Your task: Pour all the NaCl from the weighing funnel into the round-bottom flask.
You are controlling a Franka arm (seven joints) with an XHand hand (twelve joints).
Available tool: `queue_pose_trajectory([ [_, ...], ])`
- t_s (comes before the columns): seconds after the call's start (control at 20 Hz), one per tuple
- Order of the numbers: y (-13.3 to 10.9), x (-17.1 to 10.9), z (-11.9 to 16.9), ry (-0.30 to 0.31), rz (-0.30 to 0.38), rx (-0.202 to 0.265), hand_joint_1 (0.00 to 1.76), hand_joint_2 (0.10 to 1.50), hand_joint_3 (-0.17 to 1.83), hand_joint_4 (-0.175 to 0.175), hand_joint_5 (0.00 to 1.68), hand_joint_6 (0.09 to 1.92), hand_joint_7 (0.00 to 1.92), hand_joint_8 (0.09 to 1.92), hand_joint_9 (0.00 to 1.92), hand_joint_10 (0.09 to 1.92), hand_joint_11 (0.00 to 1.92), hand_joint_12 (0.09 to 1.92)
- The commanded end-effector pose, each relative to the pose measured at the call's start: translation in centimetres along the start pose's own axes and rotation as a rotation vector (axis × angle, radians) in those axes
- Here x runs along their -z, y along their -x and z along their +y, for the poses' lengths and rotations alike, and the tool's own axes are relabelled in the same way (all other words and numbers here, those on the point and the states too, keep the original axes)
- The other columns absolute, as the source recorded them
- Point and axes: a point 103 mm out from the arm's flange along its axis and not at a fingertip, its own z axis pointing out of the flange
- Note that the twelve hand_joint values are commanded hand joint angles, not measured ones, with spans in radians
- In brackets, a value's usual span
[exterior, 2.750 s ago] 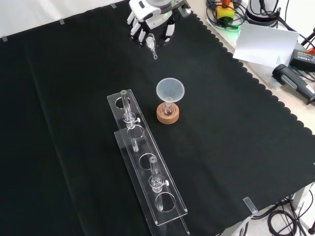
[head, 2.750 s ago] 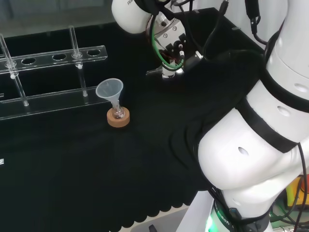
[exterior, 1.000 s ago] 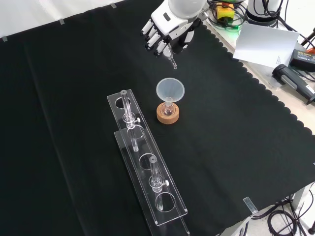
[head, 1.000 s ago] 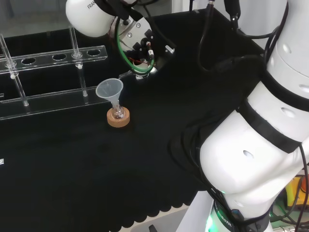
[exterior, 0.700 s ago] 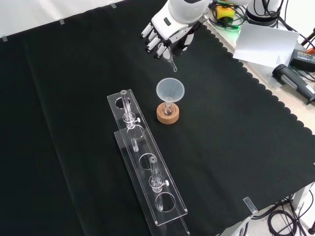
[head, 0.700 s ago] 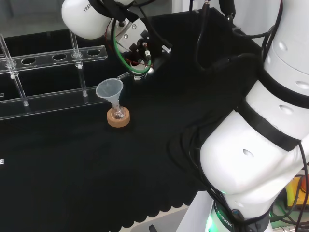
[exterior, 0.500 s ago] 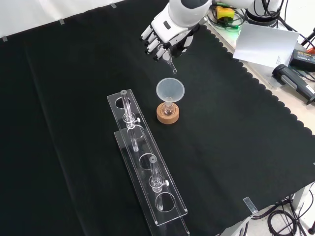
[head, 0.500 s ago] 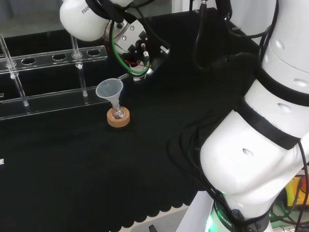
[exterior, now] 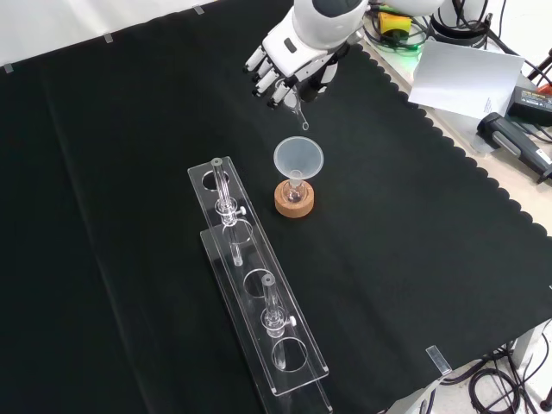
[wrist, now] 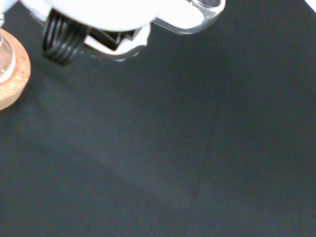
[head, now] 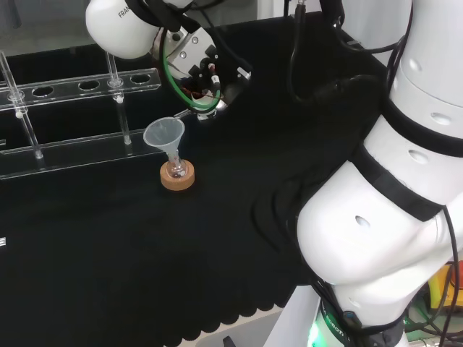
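Note:
A small round-bottom flask [exterior: 294, 193] stands on a cork ring [exterior: 294, 206] with a clear plastic funnel [exterior: 298, 158] in its neck. In the head view the same funnel [head: 164, 134] tops the flask [head: 176, 169] on the cork ring [head: 178, 180]. The hand [exterior: 291, 53] hovers just beyond the funnel, fingers curled round a clear glass weighing funnel [exterior: 301, 116] whose spout points down toward the funnel's rim. In the head view the hand [head: 199, 69] is up and right of the funnel, and the weighing funnel's spout [head: 186, 112] nears its rim. The wrist view has the cork ring [wrist: 11, 81] at its edge.
A long clear test-tube rack [exterior: 257, 297] holding glass tubes lies left of the flask in the front view, and behind it in the head view as the rack [head: 72, 119]. The cloth's scalloped edge [exterior: 466, 164] runs along the right, with papers and cables beyond.
The hand has carried the weighing funnel toward the flask: leftward in the head view, lower in the front view. Its spout now hangs near the plastic funnel's rim.

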Motion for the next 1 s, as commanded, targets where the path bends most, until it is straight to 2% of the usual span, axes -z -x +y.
queue_pose_trajectory([
  [0.05,-1.1,0.4,1.1,-0.024,-0.090,-0.003,1.15,0.62,0.63,0.175,1.42,0.39,0.73,0.64,1.10,0.27,0.81,1.08],
  [0.2,-1.2,0.4,1.3,-0.030,-0.091,-0.005,1.15,0.63,0.63,0.175,1.41,0.39,0.73,0.64,1.10,0.27,0.81,1.08],
  [0.3,0.1,-0.9,1.5,-0.028,-0.074,-0.001,1.15,0.63,0.63,0.175,1.41,0.40,0.73,0.64,1.10,0.27,0.81,1.08],
  [0.45,0.2,-0.9,1.6,-0.034,-0.093,-0.002,1.15,0.63,0.63,0.175,1.41,0.40,0.73,0.64,1.10,0.27,0.81,1.08],
  [0.75,-1.9,1.3,1.5,-0.035,-0.133,-0.003,1.15,0.63,0.63,0.175,1.41,0.40,0.73,0.64,1.10,0.27,0.81,1.08],
  [1.0,-2.8,2.3,1.5,-0.044,-0.157,-0.012,1.15,0.63,0.63,0.175,1.41,0.40,0.73,0.64,1.10,0.27,0.81,1.08],
])
